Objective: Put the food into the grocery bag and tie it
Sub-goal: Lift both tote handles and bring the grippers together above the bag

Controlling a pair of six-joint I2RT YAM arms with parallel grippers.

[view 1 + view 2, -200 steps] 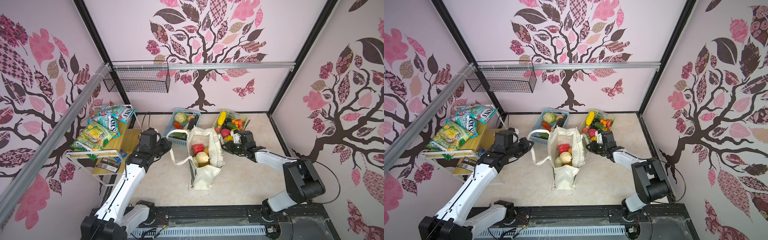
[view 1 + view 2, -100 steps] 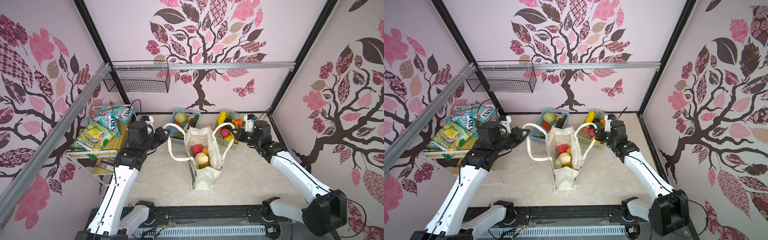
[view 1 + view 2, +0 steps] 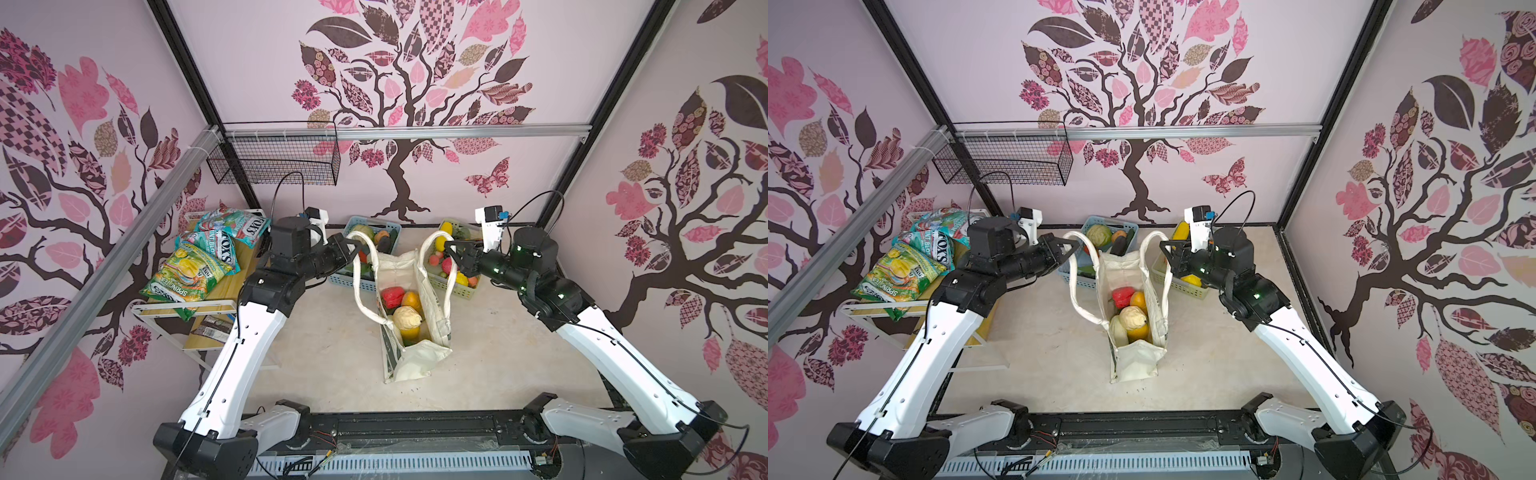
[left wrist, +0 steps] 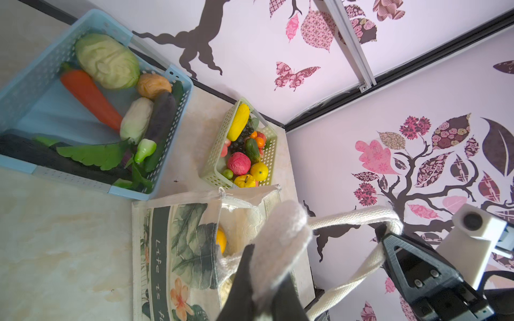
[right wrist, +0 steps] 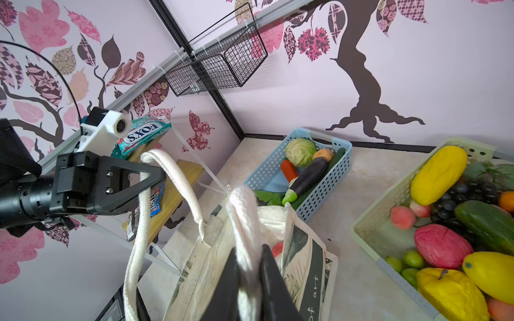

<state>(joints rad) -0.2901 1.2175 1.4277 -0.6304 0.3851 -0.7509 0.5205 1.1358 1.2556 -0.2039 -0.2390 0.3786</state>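
A light blue plastic lattice basket and a pale green plastic lattice basket, both holding produce, stand at the tabletop's back edge. Just in front of them the cream canvas leaf-print grocery bag stands upright and open, mid-tabletop. Green and teal snack packets lie on a shelf at the left edge. Glossy red, orange and cream food fills the bag. The left gripper pinches the left strap and the right gripper pinches the right strap, both loops raised.
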